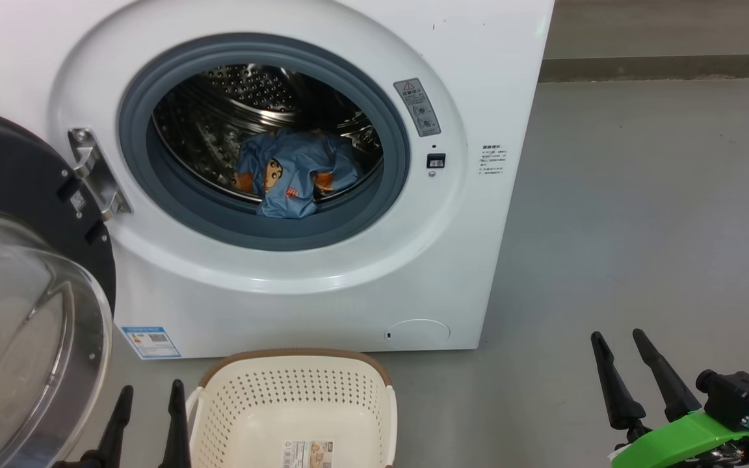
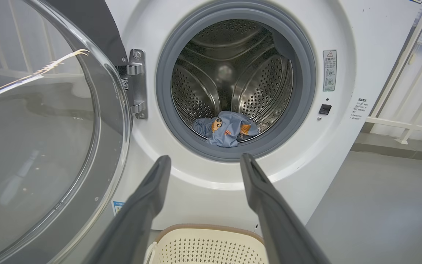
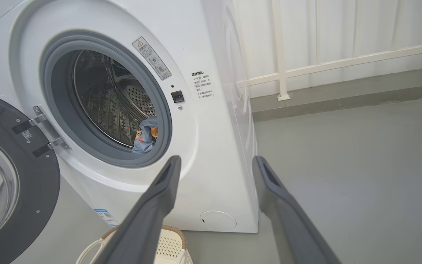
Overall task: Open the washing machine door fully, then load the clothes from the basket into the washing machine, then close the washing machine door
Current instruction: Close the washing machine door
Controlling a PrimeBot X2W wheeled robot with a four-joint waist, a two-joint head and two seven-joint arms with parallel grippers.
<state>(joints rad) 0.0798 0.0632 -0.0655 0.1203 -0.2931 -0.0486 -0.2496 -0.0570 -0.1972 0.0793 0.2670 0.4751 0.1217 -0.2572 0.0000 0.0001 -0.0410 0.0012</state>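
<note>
A big white washing machine (image 1: 348, 286) fills the head view from nine o'clock round to one o'clock, its round mouth open. Inside the grey rubber gasket (image 1: 134, 130) sits the perforated steel drum (image 1: 251, 84), and the clothes (image 1: 293, 175) lie bunched at the drum's six o'clock: light-blue fabric printed with orange-brown cartoon figures, one fold draped onto the gasket's lower lip.

The washing machine door (image 1: 10, 182) is swung wide open at eight o'clock. It hangs from a metal hinge (image 1: 95, 172), its black rim and bulging clear glass facing the camera.

At six o'clock, just in front of the machine, stands the basket (image 1: 296, 354). It is cream-white with a brown rim, and a label sticker (image 1: 307, 453) shows on its smooth bottom.

The left gripper (image 1: 151, 390) rises at seven o'clock beside the basket, fingers spread apart and holding nothing. The right gripper (image 1: 616, 338) stands at four o'clock, well apart from the basket, its fingers likewise parted and clear of everything.

Everything rests on a smooth grey floor (image 1: 641, 214). From the right wrist view, a white railing (image 3: 280, 73) runs along a pale wall at one o'clock.
</note>
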